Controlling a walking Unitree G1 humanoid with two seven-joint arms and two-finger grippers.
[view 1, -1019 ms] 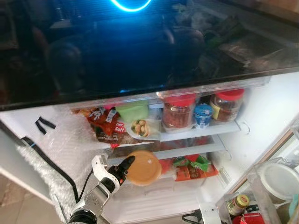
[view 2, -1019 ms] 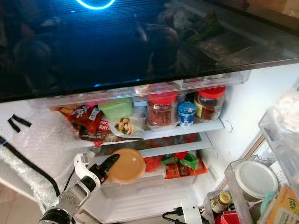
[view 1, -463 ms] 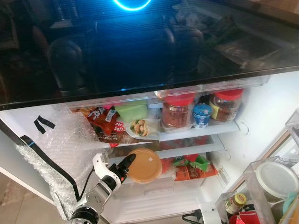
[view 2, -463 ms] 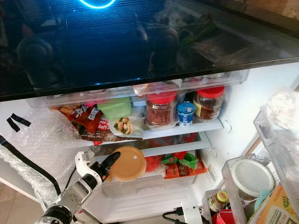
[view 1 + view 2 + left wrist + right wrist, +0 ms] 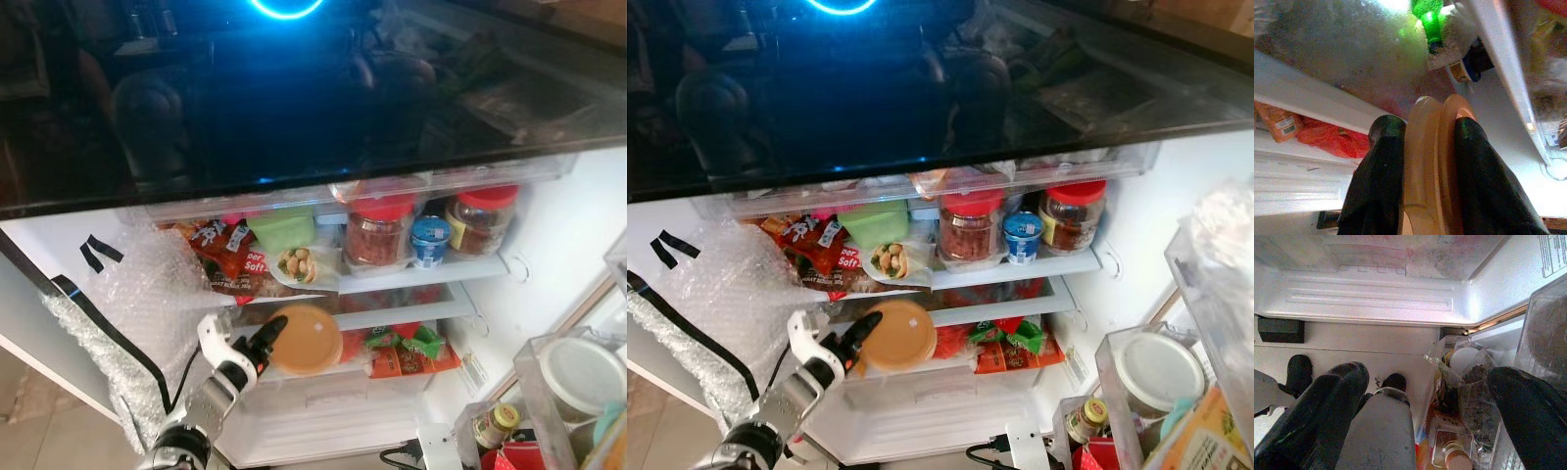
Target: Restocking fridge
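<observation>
The left gripper [image 5: 266,345] is closed on the rim of a flat, round tan tub [image 5: 306,339], one black finger [image 5: 1378,171] on each side of it, as the left wrist view shows. The grip is only at the edge, near the left side of the tub, so most of the tub hangs out to the right of the fingers and farther into the fridge [image 5: 549,235]. It is held on its edge, the round lid facing the camera, in front of the lower shelf [image 5: 392,315].

The risk, as I judge it, is in this thin edge grip. The tub could turn or slip between the fingers if it touches the shelf front or the red and green packets [image 5: 407,351] just to its right. If the gripper lets go while the tub stands on its edge, it may roll or fall toward the near bottom of the fridge. The bubble wrap [image 5: 137,313] on the left wall is near the arm and could catch it.

The right gripper [image 5: 1420,416] hangs low with its fingers spread wide and nothing between them, near the door bin [image 5: 578,392] on the right.
</observation>
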